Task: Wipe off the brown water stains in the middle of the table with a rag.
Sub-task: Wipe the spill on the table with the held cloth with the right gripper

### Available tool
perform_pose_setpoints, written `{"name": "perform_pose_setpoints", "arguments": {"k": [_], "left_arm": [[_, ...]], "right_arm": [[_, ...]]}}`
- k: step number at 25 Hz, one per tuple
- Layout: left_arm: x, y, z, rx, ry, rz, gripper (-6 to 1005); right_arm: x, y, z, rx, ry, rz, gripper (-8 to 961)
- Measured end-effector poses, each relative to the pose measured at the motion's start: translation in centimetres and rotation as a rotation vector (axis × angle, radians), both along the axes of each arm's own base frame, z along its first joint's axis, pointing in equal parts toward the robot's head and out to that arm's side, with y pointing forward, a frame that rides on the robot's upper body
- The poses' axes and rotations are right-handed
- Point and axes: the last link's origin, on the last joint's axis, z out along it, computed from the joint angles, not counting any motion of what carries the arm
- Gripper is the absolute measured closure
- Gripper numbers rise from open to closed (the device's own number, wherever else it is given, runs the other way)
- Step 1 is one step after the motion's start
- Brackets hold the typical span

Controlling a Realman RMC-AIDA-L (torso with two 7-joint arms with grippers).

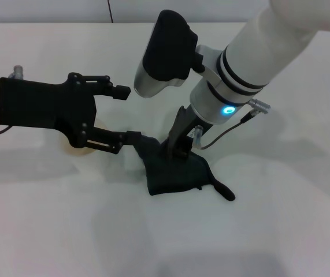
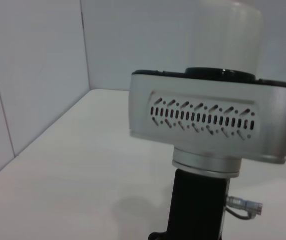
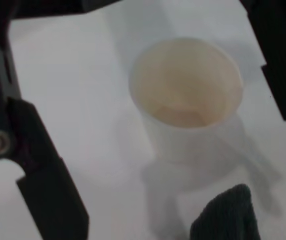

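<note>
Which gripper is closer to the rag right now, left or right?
Right. The right gripper comes down from above onto the top edge of the rag. The left gripper reaches in from the left side, open, its lower finger tip just at the rag's upper left corner.

We see the rag (image 1: 173, 170), a dark grey-black soft cloth, lying crumpled with uneven folds near the middle of the white desk (image 1: 257, 231). One narrow corner sticks out like a tail toward the right side. The desk is wide, plain and smooth. We cannot make out the brown water stains around the rag.
</note>
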Motion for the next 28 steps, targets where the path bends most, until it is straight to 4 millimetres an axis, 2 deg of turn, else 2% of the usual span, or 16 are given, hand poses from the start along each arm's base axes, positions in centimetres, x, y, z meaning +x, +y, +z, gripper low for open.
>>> {"name": "perform_pose_setpoints", "arguments": {"k": [19, 28], "left_arm": [[0.0, 0.1, -0.6, 0.008, 0.001, 0.008, 112], [-0.4, 0.2, -0.8, 0.012, -0.006, 0.024, 113]], "right_arm": [[1.6, 1.5, -1.0, 0.079, -0.046, 0.01, 887], [2.2, 4.0, -0.7, 0.181, -0.046, -0.018, 888]]}}
